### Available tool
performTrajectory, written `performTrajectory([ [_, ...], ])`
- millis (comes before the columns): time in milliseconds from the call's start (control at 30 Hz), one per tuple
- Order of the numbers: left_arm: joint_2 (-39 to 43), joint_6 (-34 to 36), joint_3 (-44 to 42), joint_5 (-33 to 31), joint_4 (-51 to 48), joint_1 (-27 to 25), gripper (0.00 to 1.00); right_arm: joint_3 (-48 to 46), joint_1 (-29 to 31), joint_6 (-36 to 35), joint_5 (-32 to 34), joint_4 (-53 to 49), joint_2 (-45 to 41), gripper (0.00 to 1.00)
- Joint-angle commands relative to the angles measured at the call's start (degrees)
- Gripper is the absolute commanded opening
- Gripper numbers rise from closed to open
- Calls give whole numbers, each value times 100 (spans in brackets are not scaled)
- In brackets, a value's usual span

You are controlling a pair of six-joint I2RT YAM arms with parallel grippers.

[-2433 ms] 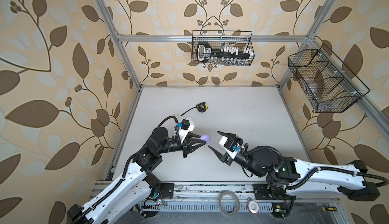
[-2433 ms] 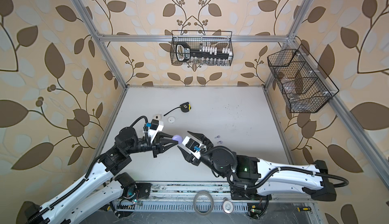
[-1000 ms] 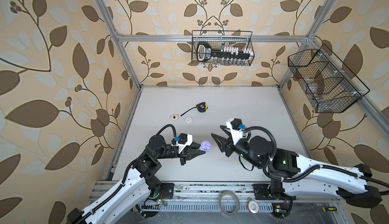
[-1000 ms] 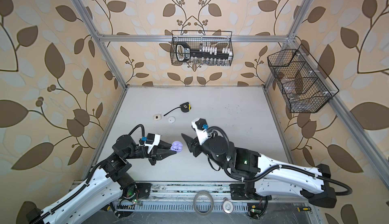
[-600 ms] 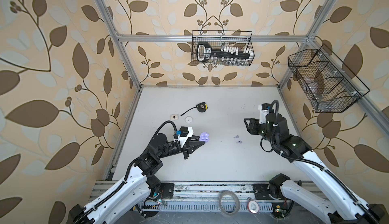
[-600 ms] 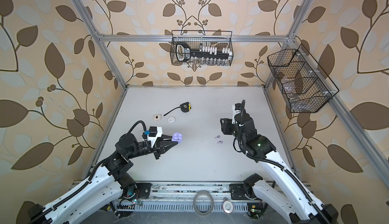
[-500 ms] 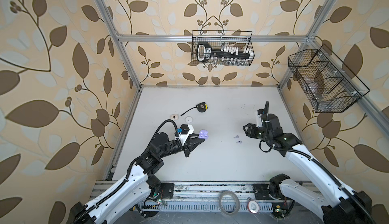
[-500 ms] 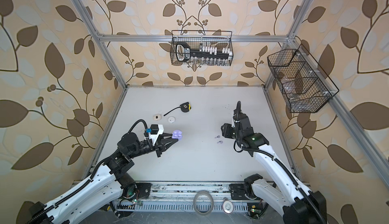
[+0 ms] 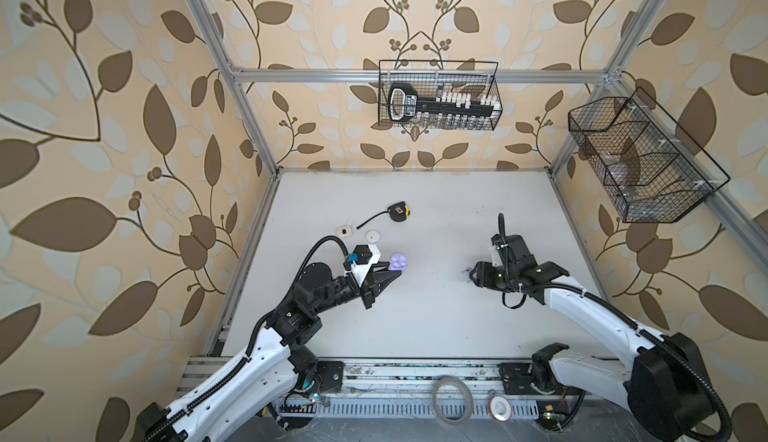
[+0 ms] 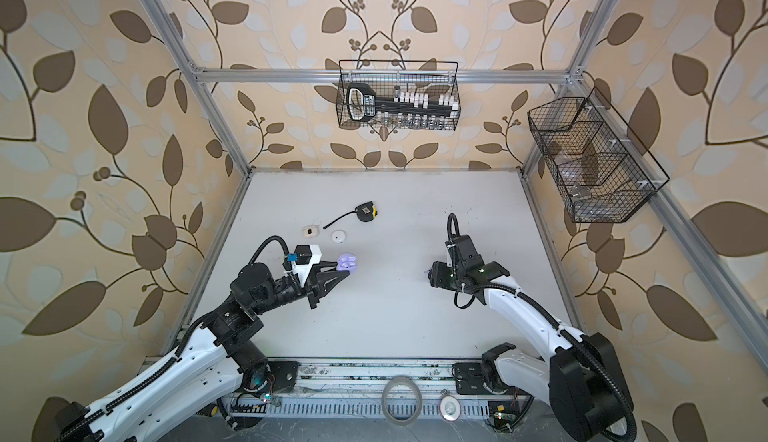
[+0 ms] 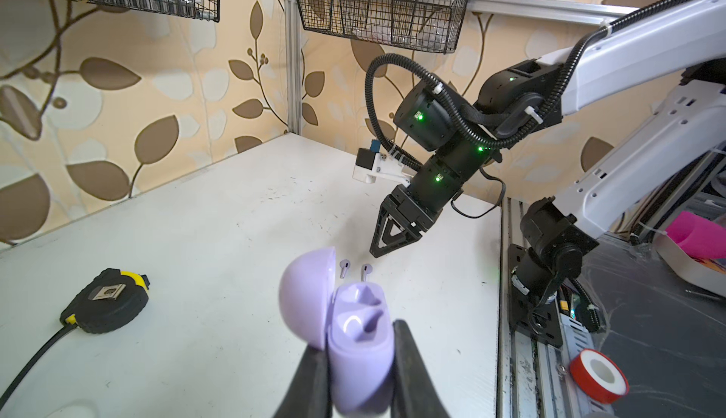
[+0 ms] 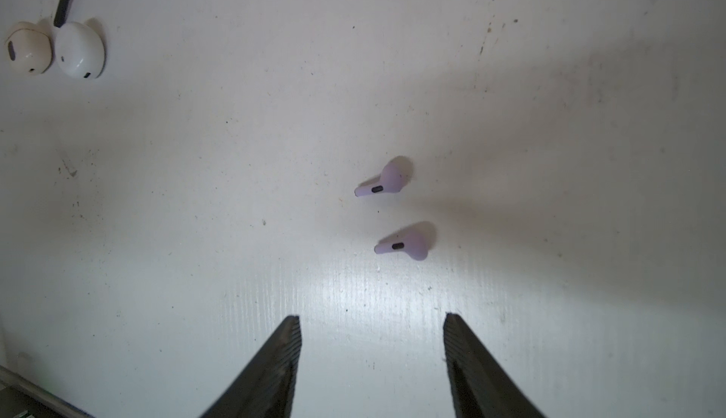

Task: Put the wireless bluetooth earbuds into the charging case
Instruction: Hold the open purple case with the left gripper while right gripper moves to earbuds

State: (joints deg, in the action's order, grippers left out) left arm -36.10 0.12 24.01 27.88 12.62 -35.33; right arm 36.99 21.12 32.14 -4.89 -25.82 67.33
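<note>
From where I stand, the left gripper (image 9: 392, 273) is clamped on the lavender charging case (image 11: 359, 341). Its two black fingers press against the case's sides and hold it above the white table (image 9: 415, 328), a little toward 9 o'clock from the table's middle. The case's domed lid stands swung open, and the two moulded wells inside are in plain sight from the left wrist view. At about 3 o'clock from the case, two lavender earbuds (image 12: 383, 182) lie on the table side by side, near each other but not touching, their stems pointing the same way. The right gripper (image 12: 371, 318) hangs low just beside them, jaws apart with nothing between them, and the nearer bud sits just ahead of the gap. At 10 o'clock from the held case, a cream case (image 12: 27, 49) and a white case (image 12: 80, 54) rest closed next to each other. A black-and-yellow tape measure (image 9: 398, 213) lies at 12 o'clock from it.
</note>
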Motion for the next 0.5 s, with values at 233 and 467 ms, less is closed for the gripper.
performTrajectory([
  [233, 226, 212, 218, -45, -42, -44, 0, -175, 26, 122, 22, 575, 722, 58],
  [467, 270, 257, 227, -46, -94, -44, 0, -254, -21, 102, 33, 826, 1102, 59],
])
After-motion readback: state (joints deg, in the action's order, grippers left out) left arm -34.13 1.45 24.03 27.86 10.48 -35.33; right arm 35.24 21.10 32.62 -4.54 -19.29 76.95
